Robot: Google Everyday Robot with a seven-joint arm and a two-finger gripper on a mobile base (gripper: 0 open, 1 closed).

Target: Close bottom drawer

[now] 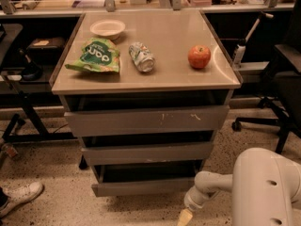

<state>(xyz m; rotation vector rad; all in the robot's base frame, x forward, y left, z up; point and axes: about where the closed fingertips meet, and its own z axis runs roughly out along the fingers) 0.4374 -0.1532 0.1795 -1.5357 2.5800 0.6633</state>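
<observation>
The bottom drawer [141, 188] is the lowest and narrowest grey front of the cabinet. It stands out only slightly, with a dark strip of its tray [146, 172] showing above the front. My gripper [184, 216] is low at the bottom right, just in front of and below the drawer front's right end, close to the floor. Its pale arm [211, 182] reaches in from the white body at the right.
The middle drawer front [146, 153] and the wide scratched top drawer front [146, 120] sit above. On the cabinet top lie a bowl [107, 28], a green chip bag [95, 55], a can [141, 57] and an apple [199, 57]. A shoe [21, 195] is at lower left, a chair base [263, 117] at right.
</observation>
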